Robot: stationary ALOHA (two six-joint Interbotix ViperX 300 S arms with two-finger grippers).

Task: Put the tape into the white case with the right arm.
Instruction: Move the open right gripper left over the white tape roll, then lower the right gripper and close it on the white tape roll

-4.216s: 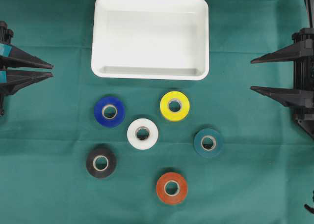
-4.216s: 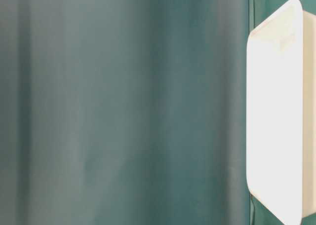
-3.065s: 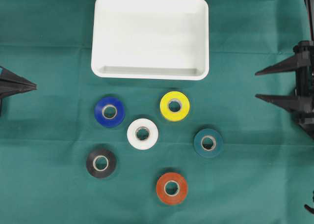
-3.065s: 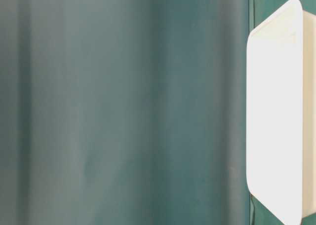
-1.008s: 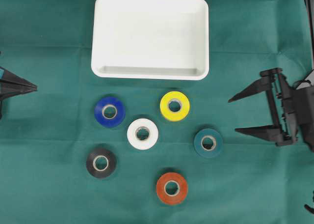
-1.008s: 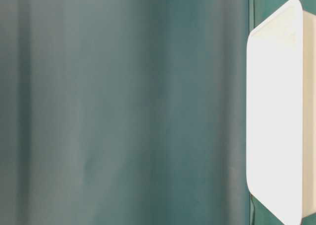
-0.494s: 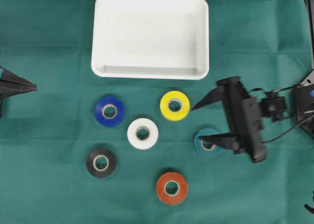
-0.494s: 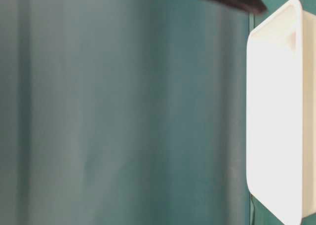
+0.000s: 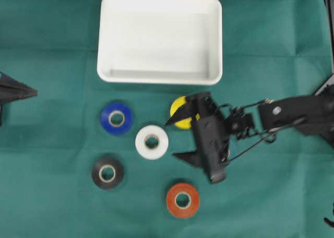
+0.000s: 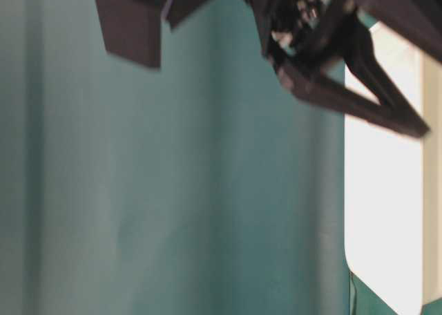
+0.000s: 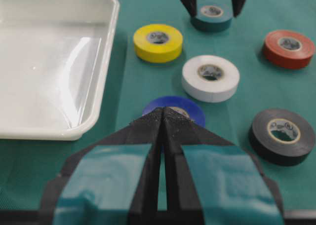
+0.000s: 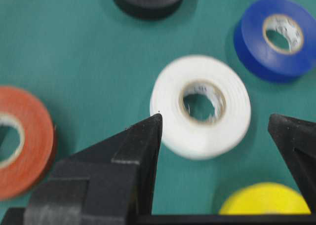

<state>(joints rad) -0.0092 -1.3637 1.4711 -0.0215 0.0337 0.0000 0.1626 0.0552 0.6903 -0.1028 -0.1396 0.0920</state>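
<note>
The white case lies at the top middle, with nothing in it. Several tape rolls lie below it: blue, white, black, orange and a half-covered yellow one. My right gripper hangs open just right of the white roll. In the right wrist view the white roll lies ahead between the spread fingertips, untouched. A teal roll shows only in the left wrist view. My left gripper is shut and holds nothing, at the far left.
The right arm stretches in from the right edge over the green cloth, covering the teal roll from above. In the table-level view its blurred black fingers cross in front of the case.
The right arm has swung left from the right edge to beside the white roll, with its jaws now wider. The left gripper has moved lower and closed.
</note>
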